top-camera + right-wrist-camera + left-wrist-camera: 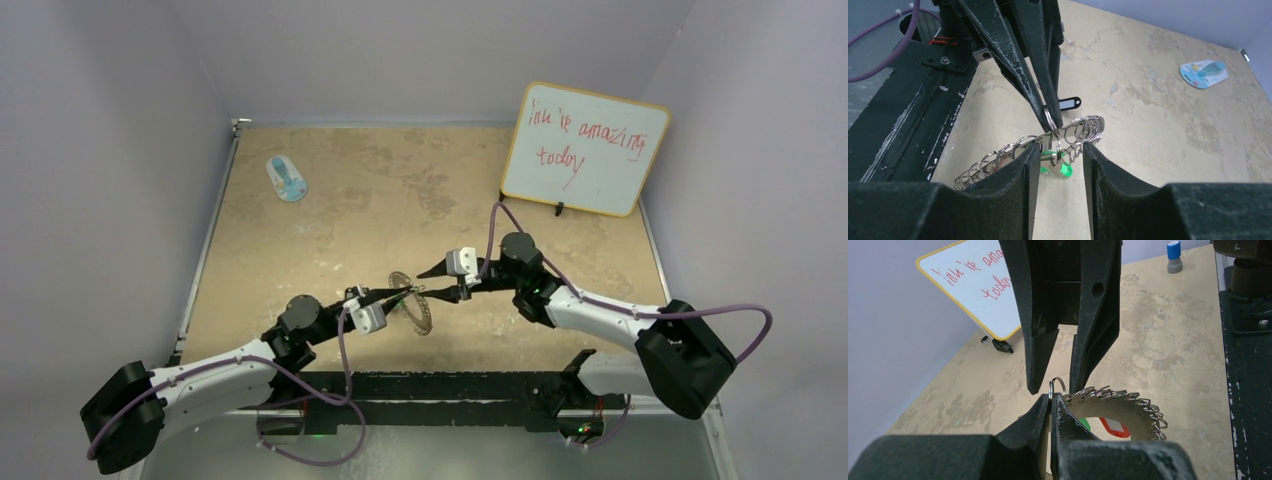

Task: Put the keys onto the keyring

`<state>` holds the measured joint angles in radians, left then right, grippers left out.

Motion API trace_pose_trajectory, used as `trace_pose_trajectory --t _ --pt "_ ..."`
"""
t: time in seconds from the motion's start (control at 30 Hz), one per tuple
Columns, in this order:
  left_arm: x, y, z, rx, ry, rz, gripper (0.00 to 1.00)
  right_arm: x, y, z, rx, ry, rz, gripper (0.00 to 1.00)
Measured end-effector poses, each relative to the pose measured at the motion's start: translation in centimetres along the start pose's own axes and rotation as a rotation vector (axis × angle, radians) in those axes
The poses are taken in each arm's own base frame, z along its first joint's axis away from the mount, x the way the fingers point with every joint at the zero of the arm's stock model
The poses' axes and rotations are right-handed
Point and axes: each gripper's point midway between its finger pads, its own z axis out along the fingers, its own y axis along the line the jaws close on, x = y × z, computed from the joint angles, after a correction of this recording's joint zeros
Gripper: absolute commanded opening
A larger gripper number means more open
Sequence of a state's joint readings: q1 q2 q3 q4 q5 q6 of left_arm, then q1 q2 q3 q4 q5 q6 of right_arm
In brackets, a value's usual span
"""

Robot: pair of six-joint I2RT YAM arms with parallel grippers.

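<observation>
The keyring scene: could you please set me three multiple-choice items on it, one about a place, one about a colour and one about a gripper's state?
1. Where does the blue-and-white oval object lie?
A. Far left on the table, well apart from the keyring
B. Under the keyring
C. Against the whiteboard

2. What colour is the whiteboard's writing?
A. Green
B. Black
C. Red

3. How is the left gripper?
A. Open above the table
B. Shut on a wire loop of the keyring
C. Shut on a red tag

Answers:
1. A, as the top view shows it alone near the far left corner.
2. C, as red strokes cover the board.
3. B, as in the left wrist view its fingers pinch a loop at the ring's rim.
</observation>
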<state>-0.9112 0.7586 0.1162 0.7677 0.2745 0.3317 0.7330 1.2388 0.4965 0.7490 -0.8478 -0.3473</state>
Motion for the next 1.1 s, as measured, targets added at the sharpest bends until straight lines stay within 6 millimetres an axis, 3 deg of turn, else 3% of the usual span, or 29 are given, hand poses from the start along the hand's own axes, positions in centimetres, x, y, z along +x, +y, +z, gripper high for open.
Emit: trace_pose_trajectory --t 0.17,0.33,0.47,0.63,0.87,1.1 --pt "-0.1 -0.1 0.0 0.005 -0.003 0.001 0.00 -0.3 -0.1 0.4 -0.023 -0.011 -0.003 0.33" --pt "0.0 0.0 0.0 0.002 -0.002 0.001 0.00 -0.2 0.2 0.6 -0.054 -0.018 0.007 0.10" --pt "0.0 0.1 0.0 -0.003 0.001 0.001 0.00 0.0 0.3 0.7 -0.067 -0.016 0.018 0.00" --pt "0.0 0.1 0.0 -0.003 0.001 0.001 0.00 0.0 0.3 0.7 -0.061 -0.008 0.024 0.00" --pt "-0.2 0.1 0.1 0.005 0.010 0.006 0.26 -0.1 -0.7 0.4 -0.018 0.049 0.030 0.00" --pt "-2.2 1.7 1.0 0.007 0.060 0.045 0.30 -1.0 -2.3 0.7 0.058 0.198 0.080 0.00"
